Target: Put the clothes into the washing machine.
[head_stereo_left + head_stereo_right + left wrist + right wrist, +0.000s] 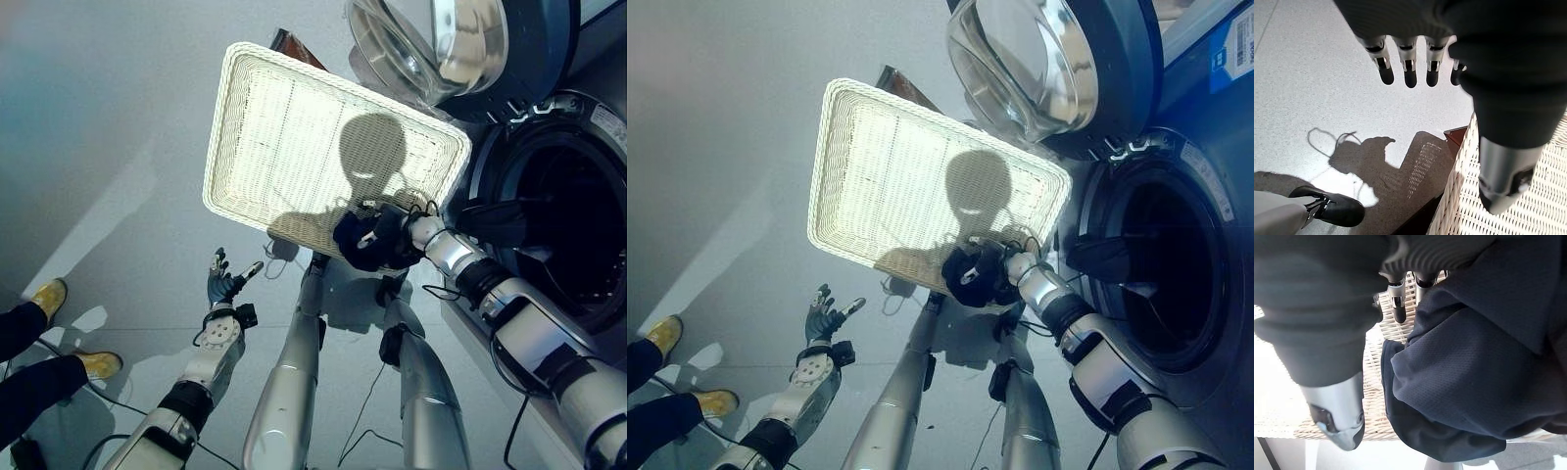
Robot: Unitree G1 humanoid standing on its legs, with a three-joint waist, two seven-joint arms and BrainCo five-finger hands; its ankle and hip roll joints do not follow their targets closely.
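Observation:
A dark blue garment [355,245] is bunched at the near right corner of the white wicker basket [294,127] on the floor. My right hand [397,231] is open against it; in the right wrist view the garment [1474,372] covers most of the fingers [1398,303] above the basket's weave [1376,357]. To the right, the washing machine's dark drum opening [578,225] faces the basket, and its round glass door [431,49] is swung open. My left hand [223,284] hovers open over the bare floor, its fingers [1410,68] straight and holding nothing.
A person's legs with yellow shoes [49,294] stand at the left edge. A dark shoe [1337,210] shows on the floor in the left wrist view. A brown flat object [294,44] pokes out behind the basket's far edge.

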